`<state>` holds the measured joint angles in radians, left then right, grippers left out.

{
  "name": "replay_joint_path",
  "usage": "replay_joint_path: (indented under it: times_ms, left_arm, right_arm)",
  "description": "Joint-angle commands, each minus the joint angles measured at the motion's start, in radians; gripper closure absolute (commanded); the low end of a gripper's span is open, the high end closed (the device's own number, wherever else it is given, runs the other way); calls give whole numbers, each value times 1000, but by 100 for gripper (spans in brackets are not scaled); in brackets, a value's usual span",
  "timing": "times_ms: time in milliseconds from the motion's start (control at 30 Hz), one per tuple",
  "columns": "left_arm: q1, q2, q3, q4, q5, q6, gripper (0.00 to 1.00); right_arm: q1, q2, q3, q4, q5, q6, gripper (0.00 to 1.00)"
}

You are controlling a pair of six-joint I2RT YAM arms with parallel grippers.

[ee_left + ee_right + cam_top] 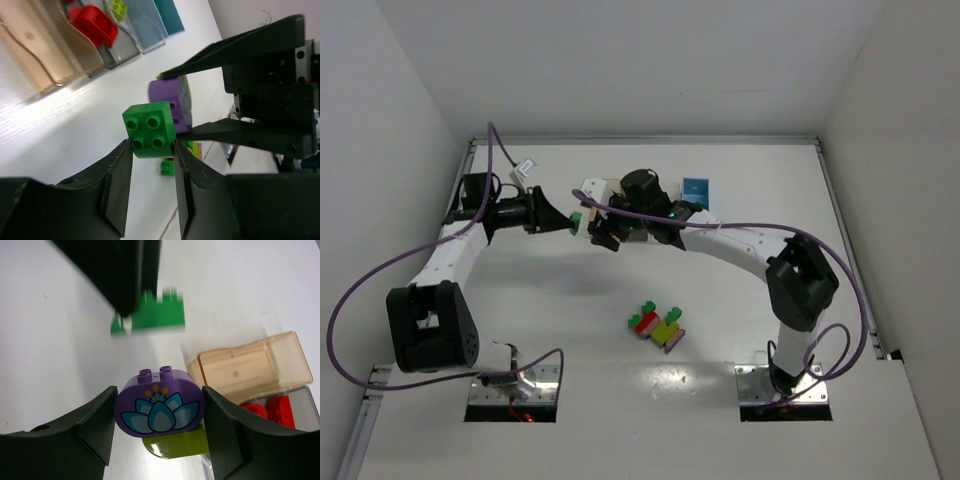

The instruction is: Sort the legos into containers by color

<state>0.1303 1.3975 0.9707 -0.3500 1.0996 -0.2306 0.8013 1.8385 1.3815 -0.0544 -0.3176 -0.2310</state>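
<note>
containers (696,188) — far side of table (570,320) | brick cluster (657,325) — nearer, centre

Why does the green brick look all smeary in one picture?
Right wrist view: the green brick is smeared, likely motion blur, while the purple brick is sharp. Left wrist view: the same green brick is crisp. Top view: a small bright glare spot on the table.

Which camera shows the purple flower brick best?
The right wrist view: the purple brick sits big and centred, its flower print facing the camera. The left wrist view shows only its plain side behind the green brick. In the top view it is too small and hidden to make out.
</note>
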Motion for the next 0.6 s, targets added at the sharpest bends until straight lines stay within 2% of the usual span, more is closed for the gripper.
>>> replay_joint_path:
  times_ms: [0,167,267,367,500,567]
  left_arm:
    - [63,-65,-12,57,19,-7,92]
    - [91,-74,-3,57,0,-7,92]
    - [78,-74,17,66,-32,-7,92]
    - [31,-65,52,87,-87,-7,92]
    - [-70,23,118,169,-139,-65,92]
    - [-183,90,178,224,-171,-95,92]
  right_arm:
    - [-28,-90,-54,7,8,-21,100]
    - [-59,-151,-116,-15,26,-21,100]
    - [-85,-203,-153,-36,92,-21,100]
    - [-142,-280,-189,-88,167,38,100]
    - [-204,-387,-231,-229,256,76,100]
    - [-249,-441,-257,-342,308,97,100]
